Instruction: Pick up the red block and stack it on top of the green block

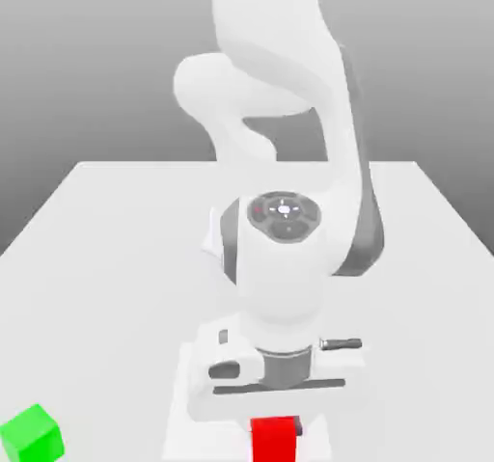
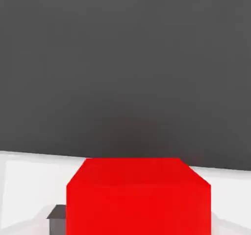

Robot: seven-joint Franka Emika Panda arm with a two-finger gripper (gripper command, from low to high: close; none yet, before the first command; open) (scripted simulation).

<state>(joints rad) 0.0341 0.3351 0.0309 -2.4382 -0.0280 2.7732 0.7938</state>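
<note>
Your main risk was a poor hold on the red block [image 1: 274,442]: if the claw [image 1: 276,429] had it off-centre, the cube could have twisted or slipped once you lifted or swung it. You could not tell from either view whether the claw was open, closed or gripping the block, so raising the arm [image 1: 280,286] on a guess might have left the cube behind. The carry was a second worry. The green block [image 1: 32,437] sat well apart, toward the exterior view's left, and was turned at an angle on the table [image 1: 116,306]. Too low an approach could have knocked it away, and a release with the faces misaligned or the red cube too high could have tipped the stack.

As for where things lay, the red block was directly under the hand in the exterior view, right at the claw, and it loomed close in the hand view. You could not tell whether it touched the surface beneath or hung above it. The stack was unmade, and your next move likely called for a confirmed grip, then a straight lift
</note>
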